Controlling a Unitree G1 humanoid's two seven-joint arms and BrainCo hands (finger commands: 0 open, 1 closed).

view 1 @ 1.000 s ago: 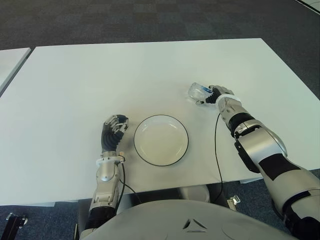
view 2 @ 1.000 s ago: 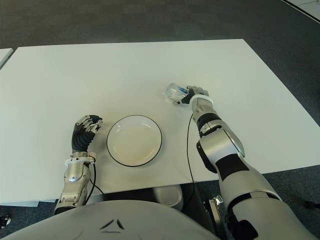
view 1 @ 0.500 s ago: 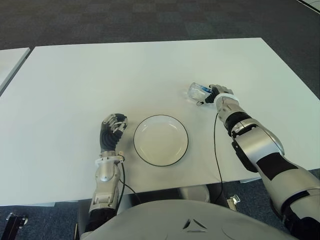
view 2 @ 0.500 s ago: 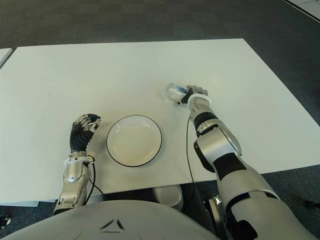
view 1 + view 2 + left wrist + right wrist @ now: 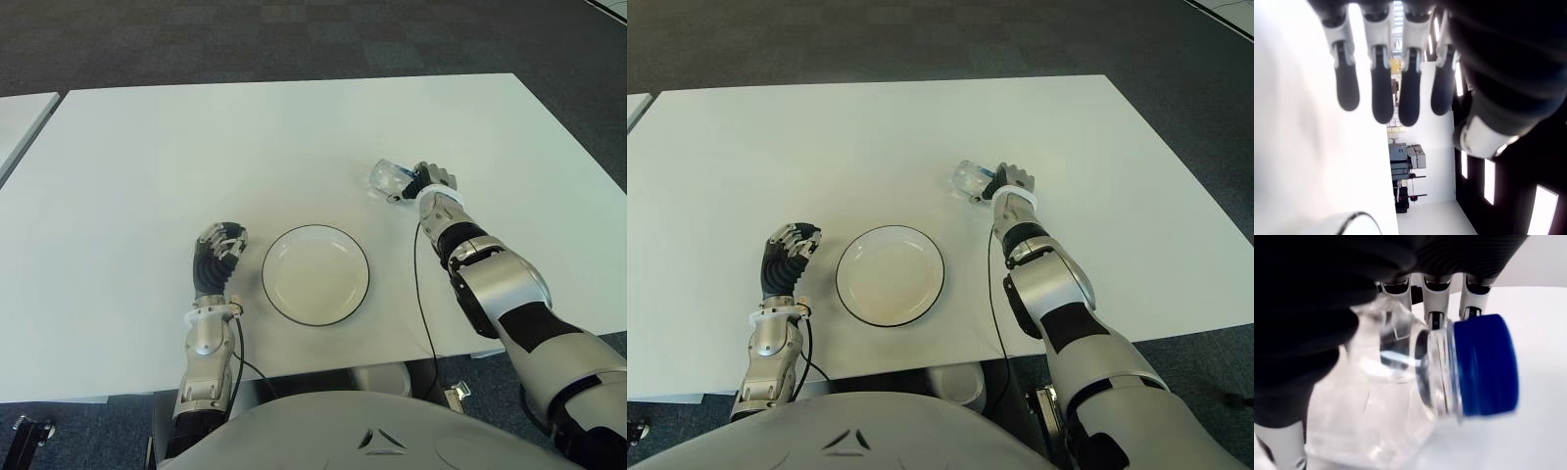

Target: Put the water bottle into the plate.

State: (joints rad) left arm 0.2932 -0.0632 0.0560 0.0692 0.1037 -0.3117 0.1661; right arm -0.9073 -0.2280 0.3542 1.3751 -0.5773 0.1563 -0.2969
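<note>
A clear water bottle (image 5: 385, 178) with a blue cap (image 5: 1484, 364) lies on its side on the white table (image 5: 196, 147), behind and to the right of the plate. My right hand (image 5: 423, 182) is at the bottle, its fingers (image 5: 1436, 301) curled around the clear body (image 5: 1386, 401), cap end toward the palm. The white plate (image 5: 314, 274) with a dark rim sits near the front edge and holds nothing. My left hand (image 5: 217, 253) shows just left of the plate, fingers (image 5: 1378, 90) curled loosely, holding nothing.
A black cable (image 5: 423, 294) runs along the right forearm over the table. A second white table's corner (image 5: 20, 122) shows at the far left. Dark carpet (image 5: 294, 39) lies beyond the table's back edge.
My right hand has turned slightly at the bottle and shifted a little toward the table's back. The bottle has barely moved. The left hand stays beside the plate.
</note>
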